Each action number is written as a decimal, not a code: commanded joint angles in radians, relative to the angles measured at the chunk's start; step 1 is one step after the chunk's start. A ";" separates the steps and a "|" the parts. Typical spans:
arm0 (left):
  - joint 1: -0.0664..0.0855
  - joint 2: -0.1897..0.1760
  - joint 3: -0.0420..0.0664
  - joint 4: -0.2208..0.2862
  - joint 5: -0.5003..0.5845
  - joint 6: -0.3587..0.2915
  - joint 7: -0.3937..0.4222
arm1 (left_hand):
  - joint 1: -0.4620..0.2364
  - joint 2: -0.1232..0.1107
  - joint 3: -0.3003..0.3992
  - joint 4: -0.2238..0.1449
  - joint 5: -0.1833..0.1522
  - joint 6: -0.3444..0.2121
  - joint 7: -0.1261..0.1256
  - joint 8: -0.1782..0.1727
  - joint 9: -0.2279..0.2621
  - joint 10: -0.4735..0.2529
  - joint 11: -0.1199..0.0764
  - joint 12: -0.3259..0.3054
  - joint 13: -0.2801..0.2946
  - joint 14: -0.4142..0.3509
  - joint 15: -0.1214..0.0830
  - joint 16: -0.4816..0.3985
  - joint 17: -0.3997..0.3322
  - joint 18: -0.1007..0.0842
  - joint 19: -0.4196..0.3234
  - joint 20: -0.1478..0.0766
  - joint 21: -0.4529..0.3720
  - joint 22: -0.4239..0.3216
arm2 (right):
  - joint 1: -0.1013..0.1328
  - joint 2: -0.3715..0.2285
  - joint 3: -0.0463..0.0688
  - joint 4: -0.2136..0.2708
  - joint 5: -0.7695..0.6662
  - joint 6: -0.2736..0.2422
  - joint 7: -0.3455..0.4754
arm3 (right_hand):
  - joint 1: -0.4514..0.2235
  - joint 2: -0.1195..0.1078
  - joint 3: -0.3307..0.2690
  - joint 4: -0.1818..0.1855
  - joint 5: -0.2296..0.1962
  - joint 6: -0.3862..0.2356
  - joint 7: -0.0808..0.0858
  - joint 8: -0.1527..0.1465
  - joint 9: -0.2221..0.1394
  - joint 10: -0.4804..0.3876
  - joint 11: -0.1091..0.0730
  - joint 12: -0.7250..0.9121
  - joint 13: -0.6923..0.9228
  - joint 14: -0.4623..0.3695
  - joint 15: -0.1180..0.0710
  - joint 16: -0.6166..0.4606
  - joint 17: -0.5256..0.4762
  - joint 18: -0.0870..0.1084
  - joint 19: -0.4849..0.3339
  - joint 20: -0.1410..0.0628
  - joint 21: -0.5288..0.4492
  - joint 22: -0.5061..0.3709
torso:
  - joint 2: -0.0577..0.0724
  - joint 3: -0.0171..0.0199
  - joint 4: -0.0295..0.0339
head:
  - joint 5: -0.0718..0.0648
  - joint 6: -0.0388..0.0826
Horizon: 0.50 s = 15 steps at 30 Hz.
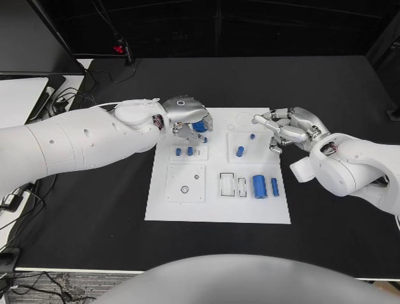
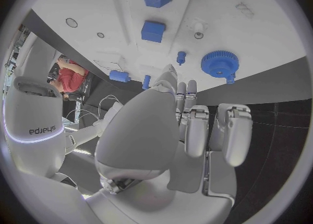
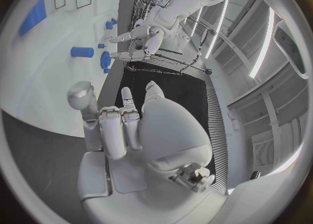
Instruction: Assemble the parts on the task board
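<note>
The task board (image 1: 218, 212) is centred on the black worktop (image 1: 346, 88). The blue gear (image 2: 219, 63) lies ahead of the left hand (image 1: 185, 114), whose fingers (image 2: 195, 130) are extended together, empty. The right hand (image 1: 291, 126) is positioned over the board's far right edge, fingers (image 3: 111, 135) loosely curled, nothing held.

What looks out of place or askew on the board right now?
Nothing stands out. The task board lies flat and square on the table, its blue parts sit tidily on it, and both the left hand and right hand hover empty.

arms: smooth white rounded shells showing small dark screw holes | left hand (image 1: 185, 114), right hand (image 1: 291, 126): silver, white-padded fingers
</note>
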State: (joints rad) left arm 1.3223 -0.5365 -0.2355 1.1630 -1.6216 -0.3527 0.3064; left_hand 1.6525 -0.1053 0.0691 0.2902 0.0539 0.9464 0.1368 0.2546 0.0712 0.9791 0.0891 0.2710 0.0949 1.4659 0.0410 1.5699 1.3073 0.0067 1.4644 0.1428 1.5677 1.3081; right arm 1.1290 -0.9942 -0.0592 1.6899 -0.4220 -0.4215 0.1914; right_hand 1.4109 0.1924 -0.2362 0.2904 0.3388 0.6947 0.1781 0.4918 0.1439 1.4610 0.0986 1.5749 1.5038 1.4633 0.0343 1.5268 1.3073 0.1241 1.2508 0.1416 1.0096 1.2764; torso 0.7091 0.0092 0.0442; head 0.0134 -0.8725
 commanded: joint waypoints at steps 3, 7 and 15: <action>-0.001 0.010 0.001 -0.011 -0.045 0.052 0.016 | 0.018 0.004 0.012 0.001 -0.005 0.016 -0.002 -0.007 0.000 0.013 -0.001 -0.014 -0.012 0.105 -0.009 0.001 0.263 -0.007 0.106 -0.006 0.003 0.263 | 0.001 0.001 0.000 0.003 -0.002 -0.004 0.012 | 0.007 0.000 -0.008 0.001 0.006 -0.008 -0.001 0.004 -0.001 0.110 0.001 -0.004 0.067 0.057 0.000 0.001 0.181 0.006 -0.004 0.000 -0.003 0.001 | -0.001 0.0013 0.0004 | -0.001 0.000; -0.002 0.016 0.001 -0.017 -0.062 0.068 0.006 | 0.036 0.007 0.022 0.001 -0.005 0.024 -0.010 -0.013 -0.001 0.021 -0.010 -0.022 -0.022 0.105 -0.015 0.001 0.263 -0.007 0.106 -0.007 0.003 0.263 | 0.001 0.001 0.000 0.004 -0.002 -0.004 0.012 | 0.007 0.000 -0.008 0.001 0.006 -0.008 -0.001 0.004 -0.001 0.110 0.001 -0.004 0.067 0.057 0.000 0.001 0.181 0.006 -0.004 0.000 -0.003 0.001 | -0.001 0.0007 -0.0002 | 0.000 0.000; -0.006 0.029 0.001 -0.029 -0.089 0.095 -0.006 | 0.062 0.009 0.038 0.000 -0.005 0.041 -0.018 -0.020 -0.001 0.037 -0.018 -0.033 -0.033 0.105 -0.022 0.001 0.263 -0.007 0.106 -0.010 0.003 0.263 | 0.001 0.001 0.000 0.004 -0.002 -0.003 0.012 | 0.007 0.000 -0.008 0.001 0.006 -0.008 -0.001 0.004 -0.001 0.110 0.001 -0.004 0.067 0.057 0.000 0.001 0.181 0.006 -0.004 0.000 -0.003 0.001 | -0.001 -0.0002 -0.0006 | -0.001 0.000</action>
State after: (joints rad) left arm 1.3157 -0.5090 -0.2355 1.1353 -1.6812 -0.2897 0.3068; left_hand 1.7071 -0.0966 0.1019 0.2905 0.0539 0.9793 0.1203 0.2382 0.0713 1.0110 0.0712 0.2428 0.0635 1.4653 0.0254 1.5699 1.3073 0.0067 1.4682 0.1391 1.5677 1.3080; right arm 1.1290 -0.9935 -0.0592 1.6910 -0.4220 -0.4217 0.1924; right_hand 1.4108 0.1922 -0.2362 0.2904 0.3388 0.6947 0.1781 0.4917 0.1440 1.4610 0.0986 1.5764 1.5038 1.4633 0.0343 1.5268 1.3073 0.1241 1.2508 0.1416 1.0096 1.2764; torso 0.7082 0.0097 0.0444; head 0.0135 -0.8727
